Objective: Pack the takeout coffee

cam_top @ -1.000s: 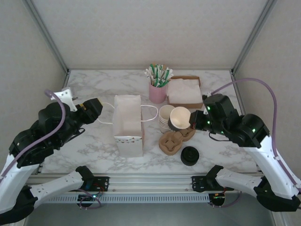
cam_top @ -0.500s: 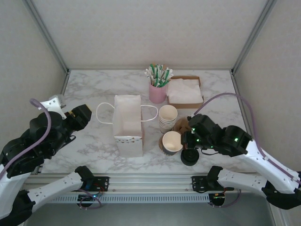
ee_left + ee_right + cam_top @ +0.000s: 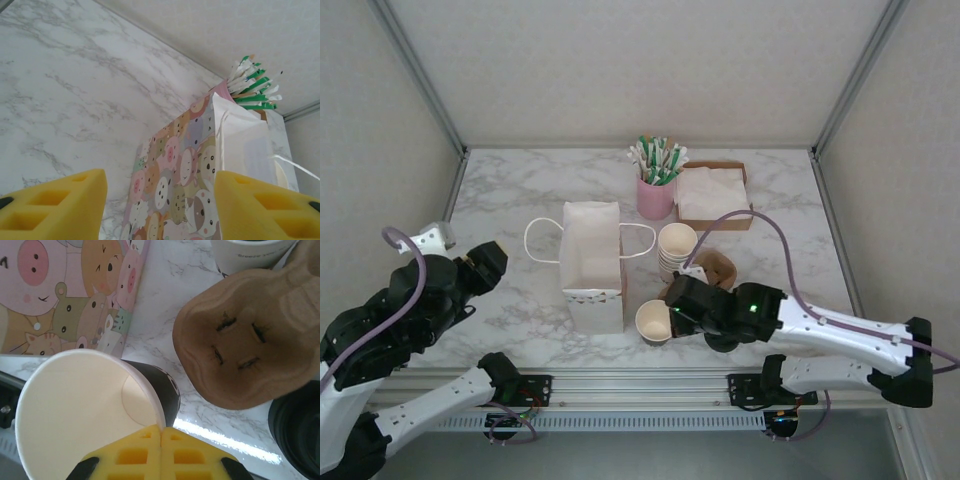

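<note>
The takeout coffee cup (image 3: 653, 321) is near the front edge of the marble table (image 3: 520, 200), just right of the front corner of the paper gift bag (image 3: 592, 262) and in front of the stack of lidless paper cups (image 3: 677, 245). It is tipped, so its open mouth and cream inside face up and to the left. The right wrist view shows a dark band round its outside. I cannot tell whether its base touches the table.

The right gripper (image 3: 672, 320) pinches the cup's rim. In the right wrist view its 2 yellow pads (image 3: 130, 455) are pressed together with the cup wall (image 3: 85, 405) between them.

Just behind and right of the cup lies the brown pulp carrier (image 3: 250, 340), slits cut in its near hollow. A loose black lid (image 3: 297, 435) lies at the carrier's near side.

The bag stands upright and open-topped, its side printed with cartoon animals (image 3: 185, 185). Behind it are a pink cup of green-and-white sachets (image 3: 655, 197) and, to the right, a box of napkins (image 3: 714, 195).

The left gripper (image 3: 485, 265) hangs well left of the bag, its 2 pads (image 3: 50, 205) spread, with nothing between them.
</note>
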